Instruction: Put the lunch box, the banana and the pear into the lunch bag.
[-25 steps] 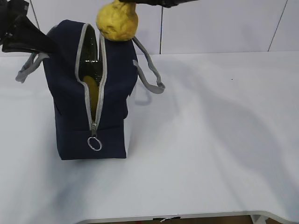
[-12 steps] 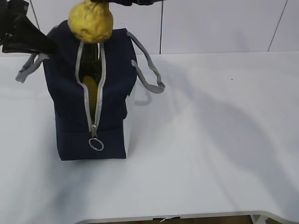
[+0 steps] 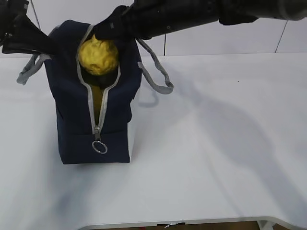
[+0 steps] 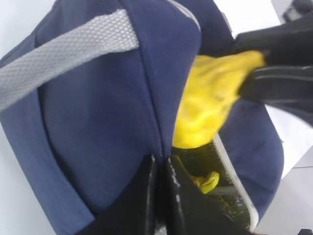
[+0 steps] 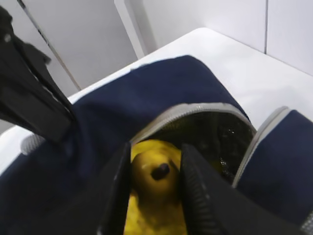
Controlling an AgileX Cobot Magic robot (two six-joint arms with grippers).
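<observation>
While clamped in the right tool [image 5: 155, 188], pear [image 3: 98, 56] sits in lunch bag [image 3: 72, 110] mouth, left tool [image 4: 161, 193] pinching bag fabric

Evenly and brightly lit from above. Soft, broad grey shadows across the glossy white table [image 3: 216, 143], right of the boxy navy fabric bag [image 3: 72, 120]. Left wrist view motion-blurred, with the lumpy golden-yellow pear [image 4: 210, 98] smeared. Right wrist view soft too, black finger edges fuzzy. Faint sheen on the bag's dark inner lining [image 5: 222, 134].
</observation>
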